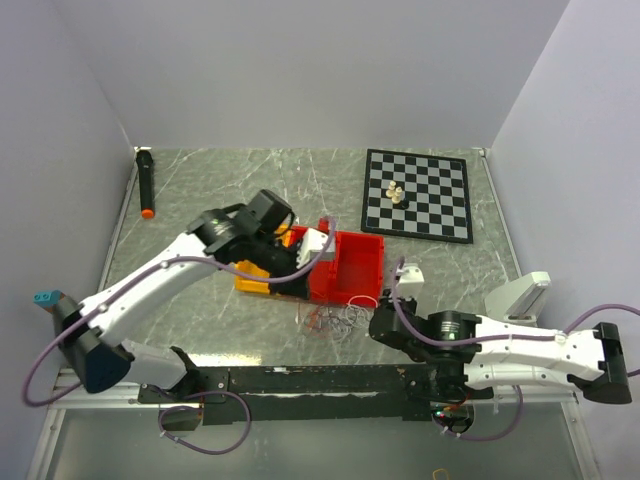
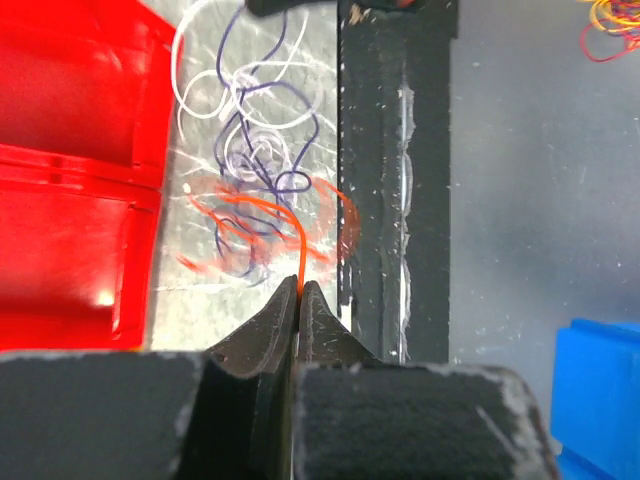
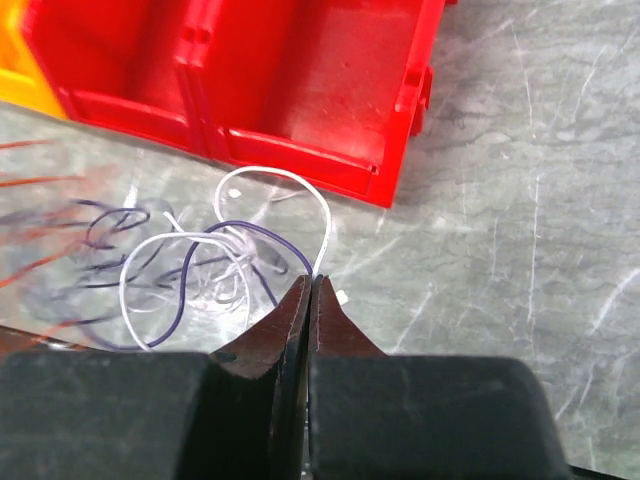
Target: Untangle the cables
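Observation:
The cables [image 1: 335,320] are a small clump of thin orange-red, white and purple wires on the marble table, just in front of the red bin [image 1: 352,265]. My left gripper [image 1: 318,258] is above the bin's near side. In the left wrist view it [image 2: 300,288] is shut on one orange-red wire [image 2: 298,245] that rises from the clump [image 2: 255,185]. My right gripper [image 1: 380,303] is at the clump's right. In the right wrist view it [image 3: 312,280] is shut where a white wire [image 3: 325,225] and a purple wire [image 3: 265,235] meet its tips.
A yellow bin [image 1: 255,275] adjoins the red bin on the left. A chessboard [image 1: 440,215] with a few pieces [image 1: 395,193] lies far right. A black marker [image 1: 145,182] lies far left. The black base rail [image 1: 320,380] runs along the near edge.

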Motion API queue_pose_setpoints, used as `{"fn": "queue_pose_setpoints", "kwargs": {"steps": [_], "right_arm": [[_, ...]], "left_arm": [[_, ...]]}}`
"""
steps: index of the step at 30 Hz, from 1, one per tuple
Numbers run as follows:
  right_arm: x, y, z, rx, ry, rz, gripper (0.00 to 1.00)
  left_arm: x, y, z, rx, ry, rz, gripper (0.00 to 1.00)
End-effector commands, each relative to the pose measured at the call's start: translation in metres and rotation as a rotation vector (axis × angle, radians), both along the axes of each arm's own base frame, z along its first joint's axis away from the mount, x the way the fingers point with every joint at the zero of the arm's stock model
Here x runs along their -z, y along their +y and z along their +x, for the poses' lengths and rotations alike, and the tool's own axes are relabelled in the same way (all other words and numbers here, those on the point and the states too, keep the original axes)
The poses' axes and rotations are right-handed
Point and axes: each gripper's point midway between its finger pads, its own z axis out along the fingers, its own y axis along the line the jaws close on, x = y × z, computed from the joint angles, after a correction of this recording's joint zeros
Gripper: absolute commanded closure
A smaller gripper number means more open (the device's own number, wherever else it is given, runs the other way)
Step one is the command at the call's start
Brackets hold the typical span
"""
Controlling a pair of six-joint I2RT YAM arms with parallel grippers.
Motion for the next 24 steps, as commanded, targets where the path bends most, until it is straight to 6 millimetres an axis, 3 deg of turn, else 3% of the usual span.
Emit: {"fn": "queue_pose_setpoints", "kwargs": {"steps": [1,6,15,18,23,24], "right_arm": [[-0.002,0.010,0.000,-0.015,0.008,-0.023,1.00],[0.006,0.008,-0.003,0.003,0.044,-0.068,1.00],[0.017,0.010,-0.009,-0.009,0.072,-0.042,1.00],[0.016,0.012,-0.010,-0.013,0.065,-0.032,1.00],[0.006,0.017,-0.010,-0.043,0.022,0.013,1.00],[0.003,0.020,-0.010,-0.053,0.014,0.033,1.00]], "left_arm": [[-0.061,0.014,-0.012,0.036,-0.100,-0.107,0.97],[-0.126,0.017,0.000,-0.026,-0.241,-0.202,0.97],[-0.204,0.043,0.067,-0.418,-0.531,-0.277,0.99],[-0.206,0.049,0.087,-0.508,-0.572,-0.263,0.99],[-0.162,0.055,0.111,-0.587,-0.562,-0.176,0.99],[-0.144,0.059,0.117,-0.606,-0.547,-0.144,0.99]]}}
